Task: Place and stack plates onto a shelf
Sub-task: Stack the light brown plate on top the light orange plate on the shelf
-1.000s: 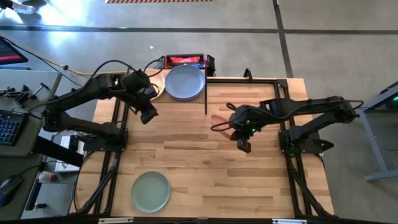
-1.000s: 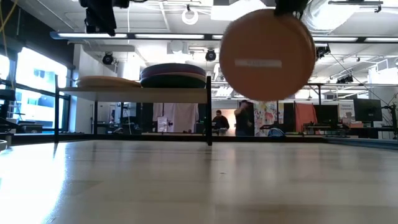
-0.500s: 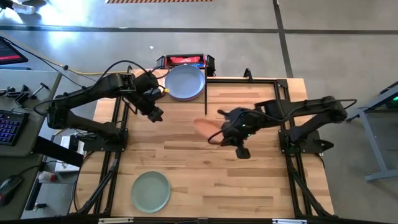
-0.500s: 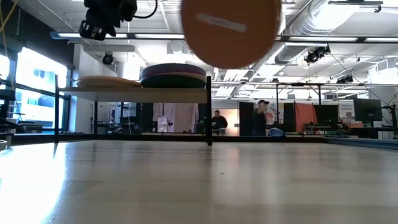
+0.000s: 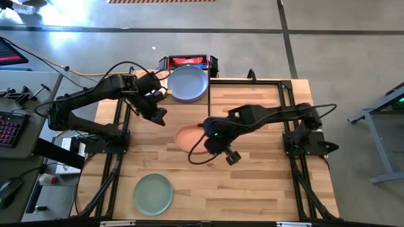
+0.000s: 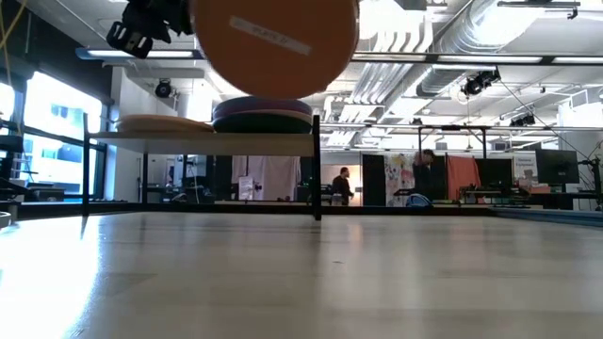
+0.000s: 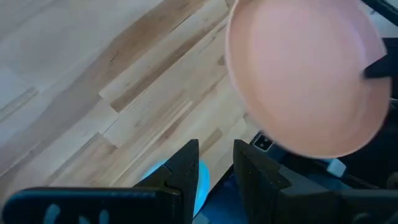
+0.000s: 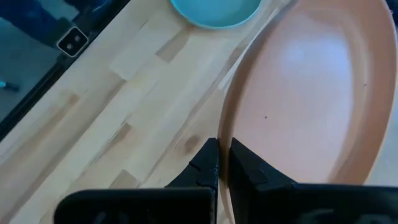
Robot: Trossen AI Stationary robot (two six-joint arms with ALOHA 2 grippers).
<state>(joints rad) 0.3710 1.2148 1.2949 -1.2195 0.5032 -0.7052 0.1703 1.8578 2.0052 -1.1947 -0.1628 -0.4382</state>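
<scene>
Wooden tabletop (image 5: 252,170) (open workshop behind) under peach plate (image 5: 188,137).

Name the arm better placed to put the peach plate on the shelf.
Left: its tool hangs empty beside the shelf. The right tool already grips the peach plate by the rim, raised above the table.
</scene>
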